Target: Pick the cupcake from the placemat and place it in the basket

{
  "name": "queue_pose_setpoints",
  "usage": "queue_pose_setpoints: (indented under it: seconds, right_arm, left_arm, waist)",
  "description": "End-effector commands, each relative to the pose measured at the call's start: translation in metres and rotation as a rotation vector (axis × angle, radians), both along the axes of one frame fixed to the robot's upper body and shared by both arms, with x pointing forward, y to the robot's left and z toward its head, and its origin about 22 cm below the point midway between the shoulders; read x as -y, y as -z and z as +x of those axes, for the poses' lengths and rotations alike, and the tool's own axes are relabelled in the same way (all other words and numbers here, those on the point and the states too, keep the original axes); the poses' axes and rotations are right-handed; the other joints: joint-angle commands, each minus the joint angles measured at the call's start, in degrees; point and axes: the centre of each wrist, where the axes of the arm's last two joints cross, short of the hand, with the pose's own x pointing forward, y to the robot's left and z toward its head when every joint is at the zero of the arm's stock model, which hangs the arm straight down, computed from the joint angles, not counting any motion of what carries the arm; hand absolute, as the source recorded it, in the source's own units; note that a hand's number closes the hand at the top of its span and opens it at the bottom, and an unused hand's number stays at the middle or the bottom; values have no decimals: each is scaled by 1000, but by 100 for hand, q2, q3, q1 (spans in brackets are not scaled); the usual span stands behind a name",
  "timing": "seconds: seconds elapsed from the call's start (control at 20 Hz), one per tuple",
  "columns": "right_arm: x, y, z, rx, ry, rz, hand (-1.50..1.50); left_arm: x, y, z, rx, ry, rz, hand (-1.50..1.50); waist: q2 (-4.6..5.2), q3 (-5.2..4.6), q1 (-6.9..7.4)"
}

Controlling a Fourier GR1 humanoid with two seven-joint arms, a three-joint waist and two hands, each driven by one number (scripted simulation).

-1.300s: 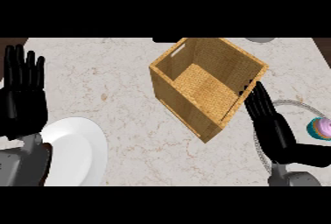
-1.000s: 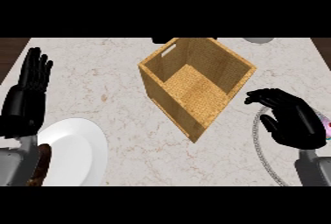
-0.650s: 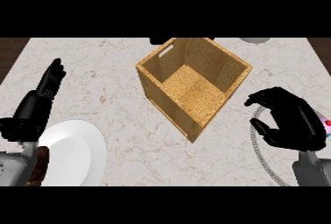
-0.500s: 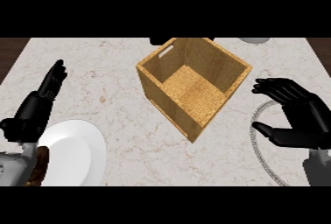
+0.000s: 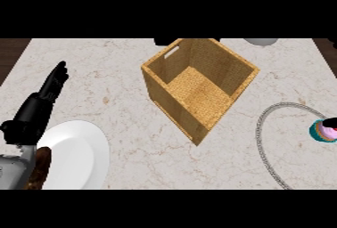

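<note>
The cupcake (image 5: 324, 132), pink-topped in a teal wrapper, sits at the right edge of the head view on a round placemat (image 5: 263, 133) with a grey rim. The woven basket (image 5: 197, 84) stands open and empty in the middle, to the left of the placemat. My left hand (image 5: 41, 101) rests at the left edge with its fingers straight and pointing up, far from both. Only dark bits of my right hand show at the right edge.
A white plate (image 5: 76, 156) lies at the lower left with a brown item (image 5: 42, 168) on its left side. A dark object (image 5: 164, 41) and a pale bowl (image 5: 261, 41) sit at the counter's far edge.
My right hand, which hovered over the placemat, has moved almost out of view to the right, uncovering the cupcake. The left hand has hardly moved.
</note>
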Motion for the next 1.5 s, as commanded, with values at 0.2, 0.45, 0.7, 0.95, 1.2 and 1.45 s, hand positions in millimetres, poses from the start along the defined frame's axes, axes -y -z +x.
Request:
queue_pose_setpoints:
  seconds: [0.2, 0.45, 0.7, 0.95, 1.2, 1.45]
  right_arm:
    - [14, -62, 1, -364, -125, -498, -150]
    - [38, -72, 19, -502, -156, -530, -150]
    - [44, -66, 28, -555, -181, -600, -150]
    - [40, -27, 50, -588, -182, -608, -150]
    - [48, -8, 60, -604, -210, -657, -150]
    - [61, 31, 52, -668, -233, -696, -150]
  left_arm:
    - [7, -9, 11, 15, 39, -7, 0]
    - [0, -6, 7, 2, 47, 6, 0]
    - [23, 9, 7, 13, 25, 2, 0]
    - [-4, -11, 17, 5, 17, -2, 0]
    - [11, 2, 14, 9, 6, 4, 0]
    - [0, 15, 10, -8, 19, -9, 0]
  waist:
    - [75, 18, 174]
    - [70, 33, 217]
    - [41, 38, 95]
    - [43, 39, 101]
    - [41, 40, 92]
    - [28, 38, 20]
